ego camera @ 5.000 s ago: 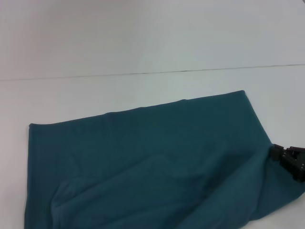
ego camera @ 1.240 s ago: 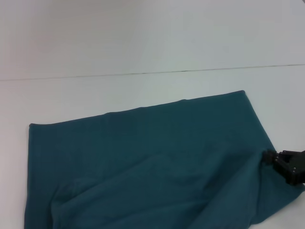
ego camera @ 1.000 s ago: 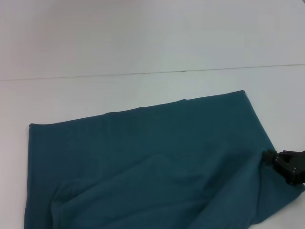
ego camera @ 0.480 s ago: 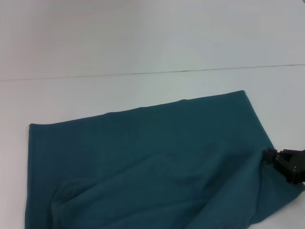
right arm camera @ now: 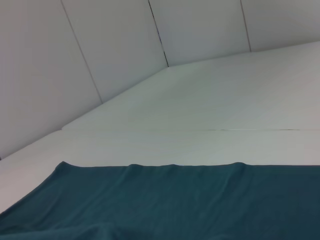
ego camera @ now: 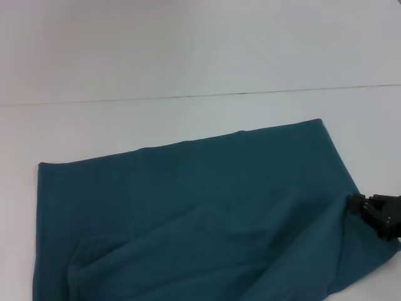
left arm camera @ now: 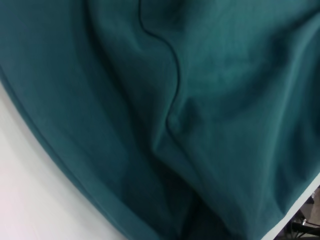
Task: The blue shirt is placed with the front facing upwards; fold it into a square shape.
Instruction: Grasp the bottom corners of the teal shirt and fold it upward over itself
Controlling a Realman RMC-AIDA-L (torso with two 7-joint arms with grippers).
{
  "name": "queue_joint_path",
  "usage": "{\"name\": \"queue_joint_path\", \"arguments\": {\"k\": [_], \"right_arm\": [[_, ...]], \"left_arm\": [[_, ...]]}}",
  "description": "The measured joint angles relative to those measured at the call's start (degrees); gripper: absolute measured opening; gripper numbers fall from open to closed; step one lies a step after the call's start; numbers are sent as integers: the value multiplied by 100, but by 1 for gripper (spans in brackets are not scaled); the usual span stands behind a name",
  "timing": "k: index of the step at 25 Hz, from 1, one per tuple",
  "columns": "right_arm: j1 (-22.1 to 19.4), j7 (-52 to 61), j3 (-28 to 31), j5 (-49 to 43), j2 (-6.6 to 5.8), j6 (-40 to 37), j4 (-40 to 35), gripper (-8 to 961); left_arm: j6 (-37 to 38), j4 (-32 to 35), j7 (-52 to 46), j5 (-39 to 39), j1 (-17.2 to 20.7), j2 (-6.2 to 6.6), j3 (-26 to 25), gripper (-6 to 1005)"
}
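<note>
the blue shirt [ego camera: 200, 213] lies spread on the white counter [ego camera: 188, 56], plain teal side up, with loose folds. the right hand [ego camera: 376, 213] sits at its right edge; it grips the cloth.

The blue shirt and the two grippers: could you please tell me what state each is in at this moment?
blue shirt: lying on the white table, plain side up, no lettering visible, partly folded with a loose wrinkled layer on top.
right gripper: low at the shirt's right edge, gripping the cloth.
left gripper: not visible; its wrist camera sees shirt fabric close up and some white table.
</note>
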Motion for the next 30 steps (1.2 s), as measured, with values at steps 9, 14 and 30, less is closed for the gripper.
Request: {"name": "queue_joint_path", "arguments": {"k": [9,14,30], "right_arm": [[30,0,23,9,0,0,0,37],[63,0,25,9,0,0,0,37],[124,0,34,8,-9,43,0,38]], "left_arm": [[41,45,-10,61,-56,-32,126,915],[62,210,-9,61,-103,-9,133,757],[-36,333,-31,153,-224,11,239,479]]}}
